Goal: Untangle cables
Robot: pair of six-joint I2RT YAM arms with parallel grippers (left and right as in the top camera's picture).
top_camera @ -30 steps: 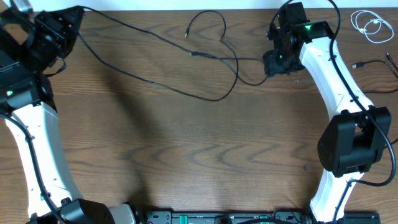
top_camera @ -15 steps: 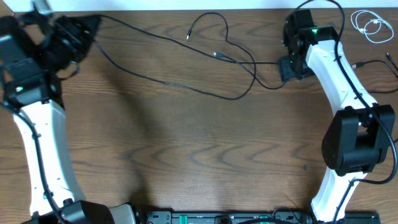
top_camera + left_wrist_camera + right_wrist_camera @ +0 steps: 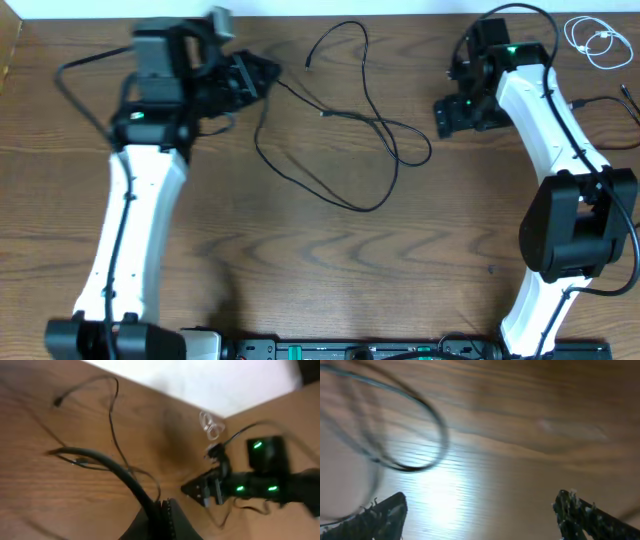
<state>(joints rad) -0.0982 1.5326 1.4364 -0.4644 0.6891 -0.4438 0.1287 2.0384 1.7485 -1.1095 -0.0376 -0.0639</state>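
One black cable pinched by left fingers, right fingers spread empty, white cable coiled far right

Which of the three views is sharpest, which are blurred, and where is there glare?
Overhead: sharpest, wood grain and black cable crisp, only the left gripper smeared. Left wrist: soft throughout, green lights streaked. Right wrist: heavy motion blur on the cable loop, bright glare on the table.

A long thin black cable sprawls in loose, crossing loops over the worktop's far middle, one small plug end lying free. A short white cable lies coiled at the far right corner.
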